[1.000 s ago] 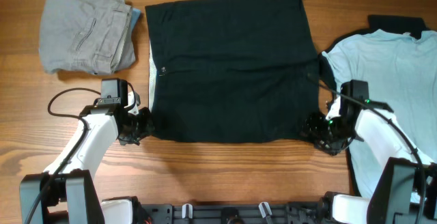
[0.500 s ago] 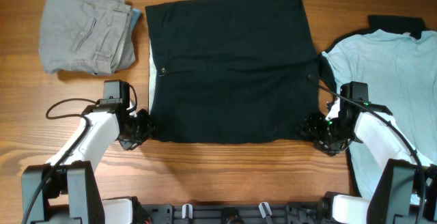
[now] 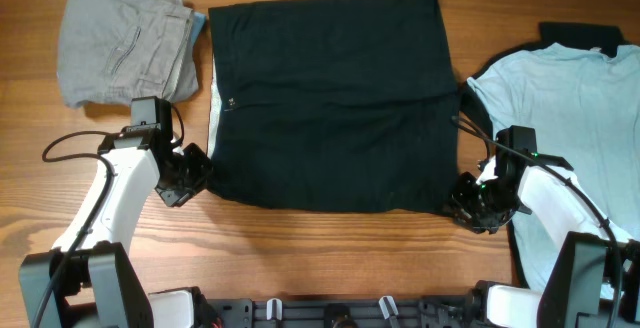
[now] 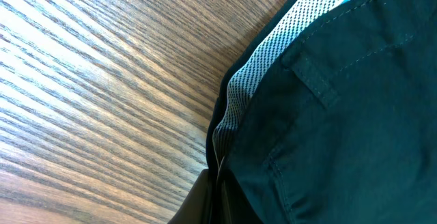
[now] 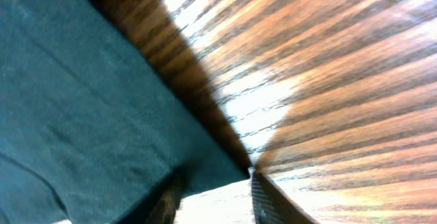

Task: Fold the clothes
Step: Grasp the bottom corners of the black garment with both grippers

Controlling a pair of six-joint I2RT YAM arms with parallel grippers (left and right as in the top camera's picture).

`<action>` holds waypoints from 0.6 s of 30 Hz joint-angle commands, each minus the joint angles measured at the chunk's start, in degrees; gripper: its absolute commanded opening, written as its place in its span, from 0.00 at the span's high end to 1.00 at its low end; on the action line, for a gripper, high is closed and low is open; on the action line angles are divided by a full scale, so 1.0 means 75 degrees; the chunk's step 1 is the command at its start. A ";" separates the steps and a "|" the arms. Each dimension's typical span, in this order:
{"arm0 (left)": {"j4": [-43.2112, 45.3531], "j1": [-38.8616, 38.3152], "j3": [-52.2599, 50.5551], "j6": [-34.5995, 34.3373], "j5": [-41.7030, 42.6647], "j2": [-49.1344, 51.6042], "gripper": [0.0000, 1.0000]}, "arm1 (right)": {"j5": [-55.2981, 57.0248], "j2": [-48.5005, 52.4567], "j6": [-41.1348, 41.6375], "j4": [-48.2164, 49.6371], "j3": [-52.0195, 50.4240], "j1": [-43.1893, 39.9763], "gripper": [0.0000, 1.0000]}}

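black shorts (image 3: 330,98) lie flat mid-table as a folded rectangle, waistband side to the left, a pale strip of lining (image 3: 213,108) showing along that edge. left gripper (image 3: 200,170) is at the near-left corner, closed on the waistband edge: in the left wrist view the dark fabric and mesh lining (image 4: 239,94) run straight down into the fingers, belt loop (image 4: 311,80) just above. right gripper (image 3: 463,201) is at the near-right corner, jaws apart; the right wrist view shows both fingers (image 5: 263,197) spread with bare wooden table (image 5: 328,80) between them and the shorts' corner (image 5: 229,162) just reaching the gap, not clamped. grey shorts (image 3: 122,48) folded at far left, touching or just beside the black pair. pale blue T-shirt (image 3: 565,108) spread at the right, right arm lying over it
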 commanded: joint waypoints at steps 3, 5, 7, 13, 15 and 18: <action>-0.0006 0.0052 0.0105 0.0073 -0.0195 -0.0119 0.96 | 0.0122 0.0038 0.0970 0.0166 -0.0061 0.0026 0.80; -0.0006 0.0052 0.0105 0.0073 -0.0195 -0.0119 0.96 | 0.0090 0.0038 0.0935 0.0117 -0.0064 0.0026 0.48; -0.0003 0.0052 0.0105 0.0073 -0.0192 -0.0119 0.96 | -0.0446 0.0038 0.0938 -0.0017 -0.0070 0.0026 0.40; 0.0035 0.0052 0.0105 0.0073 -0.0192 -0.0119 0.96 | -0.0469 0.0038 0.1533 0.0962 -0.0720 0.0026 0.43; 0.0017 0.0052 0.0105 0.0073 -0.0192 -0.0119 0.96 | -0.0323 0.0038 0.1568 0.1419 -0.0941 0.0023 0.50; 0.0017 0.0052 0.0105 0.0073 -0.0192 -0.0119 0.96 | 0.0204 0.0038 0.1594 0.1399 -0.0947 0.0023 0.63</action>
